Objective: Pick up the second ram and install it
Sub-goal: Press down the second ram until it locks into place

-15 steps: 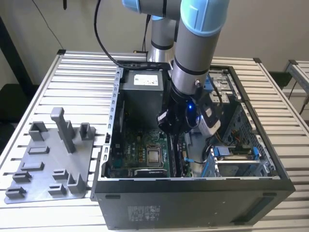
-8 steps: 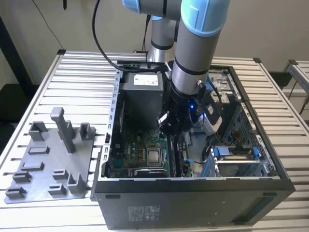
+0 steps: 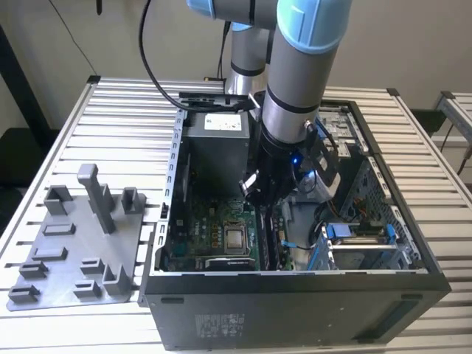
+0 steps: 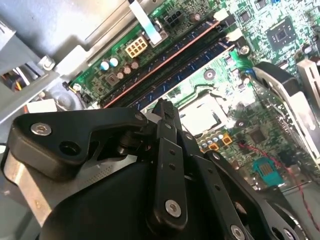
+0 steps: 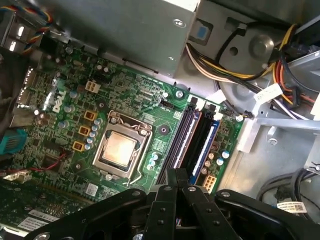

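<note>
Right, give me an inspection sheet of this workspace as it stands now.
Surface: slatted metal table, carrying an open computer case.
Job's things: memory slots beside the processor socket on the green motherboard; cannot tell whether a ram stick is seated in them.
Clutter: grey holder tray on the table, to the exterior view's left of the case.
Grippers: hand is down inside the case, nearest the memory slots.
Cables: bundle of coloured wires in the case; black cable running up by the arm.
Surroundings: pale wall behind the table.
</note>
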`<state>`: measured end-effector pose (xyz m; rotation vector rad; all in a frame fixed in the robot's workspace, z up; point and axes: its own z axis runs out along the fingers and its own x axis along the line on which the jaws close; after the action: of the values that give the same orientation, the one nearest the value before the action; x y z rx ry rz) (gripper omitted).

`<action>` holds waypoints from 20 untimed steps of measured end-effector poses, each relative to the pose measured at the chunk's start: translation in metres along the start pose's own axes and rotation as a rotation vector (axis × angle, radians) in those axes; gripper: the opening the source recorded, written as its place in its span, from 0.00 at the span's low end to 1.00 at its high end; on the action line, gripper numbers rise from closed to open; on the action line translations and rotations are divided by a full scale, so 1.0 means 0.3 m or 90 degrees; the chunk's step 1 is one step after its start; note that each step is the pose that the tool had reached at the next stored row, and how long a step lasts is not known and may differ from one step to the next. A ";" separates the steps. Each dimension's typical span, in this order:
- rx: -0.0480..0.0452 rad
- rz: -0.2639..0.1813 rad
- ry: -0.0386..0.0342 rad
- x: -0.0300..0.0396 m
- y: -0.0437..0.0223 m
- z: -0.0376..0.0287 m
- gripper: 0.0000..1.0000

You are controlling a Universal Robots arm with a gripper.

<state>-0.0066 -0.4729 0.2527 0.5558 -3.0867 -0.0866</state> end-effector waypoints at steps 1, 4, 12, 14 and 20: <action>-0.0015 -0.004 -0.0007 0.000 0.000 -0.002 0.11; -0.0042 -0.021 -0.0029 0.000 0.000 -0.002 0.11; -0.0038 -0.105 -0.0082 0.000 0.000 0.004 0.11; -0.0033 -0.128 -0.0084 0.000 0.000 0.004 0.11; -0.0036 -0.190 -0.0071 0.000 0.000 0.006 0.11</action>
<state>-0.0066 -0.4729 0.2509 1.0142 -2.9867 -0.0990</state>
